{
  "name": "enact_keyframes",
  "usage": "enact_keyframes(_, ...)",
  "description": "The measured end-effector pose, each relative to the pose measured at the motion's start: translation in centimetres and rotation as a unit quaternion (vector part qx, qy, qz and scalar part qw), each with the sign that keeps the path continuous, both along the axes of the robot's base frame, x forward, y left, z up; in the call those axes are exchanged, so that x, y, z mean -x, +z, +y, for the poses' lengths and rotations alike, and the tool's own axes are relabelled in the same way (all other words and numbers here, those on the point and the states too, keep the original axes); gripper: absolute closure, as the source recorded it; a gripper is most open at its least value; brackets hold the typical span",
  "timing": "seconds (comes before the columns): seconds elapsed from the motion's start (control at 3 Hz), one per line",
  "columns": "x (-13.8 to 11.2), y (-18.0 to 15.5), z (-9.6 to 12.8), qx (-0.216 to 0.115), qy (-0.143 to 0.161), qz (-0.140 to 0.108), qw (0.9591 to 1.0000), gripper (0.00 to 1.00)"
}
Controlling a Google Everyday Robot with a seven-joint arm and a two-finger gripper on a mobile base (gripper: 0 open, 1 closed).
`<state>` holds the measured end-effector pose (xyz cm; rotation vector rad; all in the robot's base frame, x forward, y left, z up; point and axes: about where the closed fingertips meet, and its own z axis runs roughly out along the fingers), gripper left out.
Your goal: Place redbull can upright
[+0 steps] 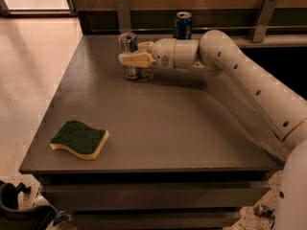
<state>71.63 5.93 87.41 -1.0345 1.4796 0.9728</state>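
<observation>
You see the redbull can (128, 43) standing upright on the worktop (182, 128), with its base down on the surface. It stands to the left of the Pepsi can (183, 25) and a little nearer to the camera, apart from it. It is slim and narrow, clearly thinner than the Pepsi can. The top end is shiny silver and catches the light, the upper part of the body looks silver and dark blue, and the lower end is also pale metal. You cannot read any print on it.

The gripper (129, 53) is at the redbull can, also to the left of the Pepsi can, and the white arm reaches to it from the right side. The jaws are opening around the can: one tan finger (135, 59) lies across the front of its middle and hides that part, the other is behind it.

A green and yellow sponge (80, 139) lies flat, well apart from the Pepsi can, toward the near left corner of the worktop.
</observation>
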Motion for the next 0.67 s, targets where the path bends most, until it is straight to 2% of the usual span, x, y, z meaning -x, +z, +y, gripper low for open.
enact_keyframes(0.67,0.00,0.07,0.01,0.000,0.000,0.000,1.0000,0.07)
